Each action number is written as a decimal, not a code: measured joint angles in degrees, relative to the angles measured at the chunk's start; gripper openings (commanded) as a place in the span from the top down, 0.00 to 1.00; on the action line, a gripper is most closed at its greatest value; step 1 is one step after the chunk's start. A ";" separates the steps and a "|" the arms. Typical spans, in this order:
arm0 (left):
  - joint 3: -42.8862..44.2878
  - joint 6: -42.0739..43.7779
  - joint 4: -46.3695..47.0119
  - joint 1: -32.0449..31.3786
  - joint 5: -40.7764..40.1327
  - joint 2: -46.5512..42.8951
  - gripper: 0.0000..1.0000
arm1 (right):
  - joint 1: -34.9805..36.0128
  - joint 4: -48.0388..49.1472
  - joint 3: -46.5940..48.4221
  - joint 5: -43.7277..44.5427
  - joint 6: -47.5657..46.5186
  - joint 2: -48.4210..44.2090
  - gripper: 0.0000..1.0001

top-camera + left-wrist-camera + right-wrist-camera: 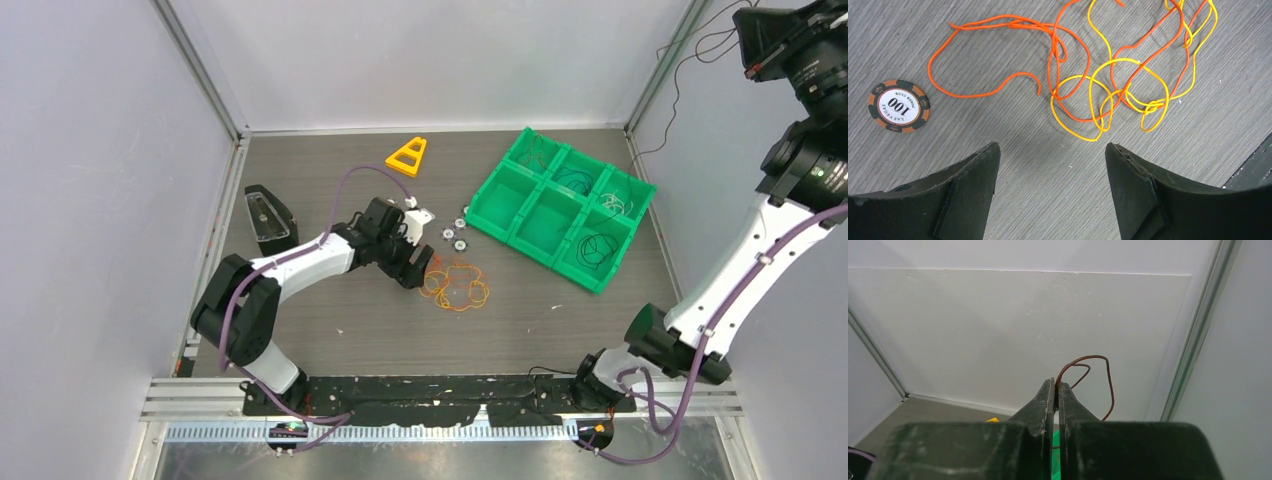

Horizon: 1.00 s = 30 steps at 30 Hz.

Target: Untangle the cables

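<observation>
Orange and yellow strands of the cables (1118, 85) are lying in one looped-over heap on the desk (973, 130). They're filling the upper right of the left wrist view and sitting mid-frame in the top view. The left gripper (1051, 150) is hovering just short of that heap, jaws spread wide, nothing between them. The right gripper (1055, 385) is pinching a thin brown wire (1100, 362) with its jaws pressed together, lifted way up against the white wall. My guess is that one strand is getting carried off on its own.

The green tray (520, 244) at the upper right of the top view is holding a few thin wires in separate compartments. So I'd say the job is partly done: some strands sorted, the orange and yellow tangle waiting.

Hard-to-see stuff: the right gripper is getting cut off at the top right corner of the top view, and the brown wire's lower end is dropping behind the gripper. I can't tell how tight the little yellow knot is, and the heap is running off the top edge of the left wrist view. A poker chip (898, 106) is sitting at the left, well apart.
</observation>
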 measured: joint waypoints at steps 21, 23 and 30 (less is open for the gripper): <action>0.00 -0.55 -1.03 0.24 0.26 -2.51 0.19 | -0.11 -8.90 -15.45 1.86 -16.41 -8.24 0.95; 0.00 -0.55 -1.07 0.35 0.26 -2.51 0.19 | -0.13 -10.36 -15.74 3.06 -18.84 -7.23 0.95; 0.00 -0.57 -1.11 0.68 0.26 -2.51 0.19 | -0.22 -10.01 -21.09 5.38 -25.09 -6.84 0.95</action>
